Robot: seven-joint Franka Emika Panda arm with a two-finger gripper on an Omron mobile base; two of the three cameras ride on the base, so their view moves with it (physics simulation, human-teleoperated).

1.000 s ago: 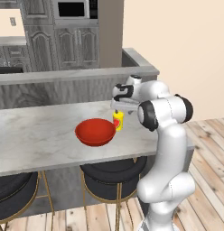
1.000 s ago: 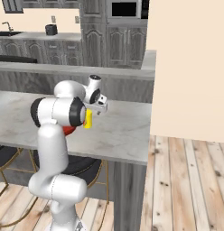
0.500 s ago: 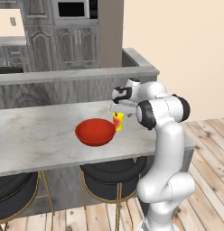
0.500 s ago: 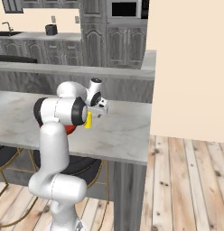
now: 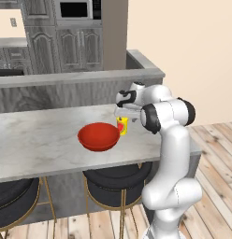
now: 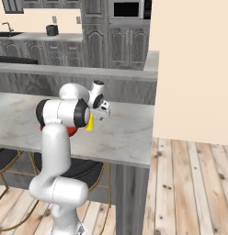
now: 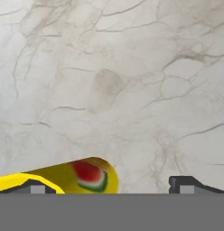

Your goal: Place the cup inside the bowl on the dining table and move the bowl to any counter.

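Note:
The small yellow cup [image 5: 122, 126] stands upright on the marble dining table [image 5: 38, 135], just right of the red bowl [image 5: 99, 136] and close to its rim. My gripper [image 5: 122, 112] hangs right above the cup, pointing down. In the hand view the cup [image 7: 82, 177], with its red patch, sits at the lower left against the left fingertip [image 7: 28, 186]. The right fingertip [image 7: 190, 183] is far off over bare marble, so the gripper [image 7: 109, 187] is open. From the right base, the cup [image 6: 89, 124] and a sliver of the bowl [image 6: 71, 132] peek from behind my arm.
Two dark round stools [image 5: 115, 179] stand under the table's near edge. Behind the table rises a raised grey ledge [image 5: 80, 77]. The stone counter [image 6: 24, 36] with dark cabinets lies far back. A beige wall [image 6: 194, 69] stands to the right.
The hand has come down a little toward the cup. The cup and the bowl have stayed where they were.

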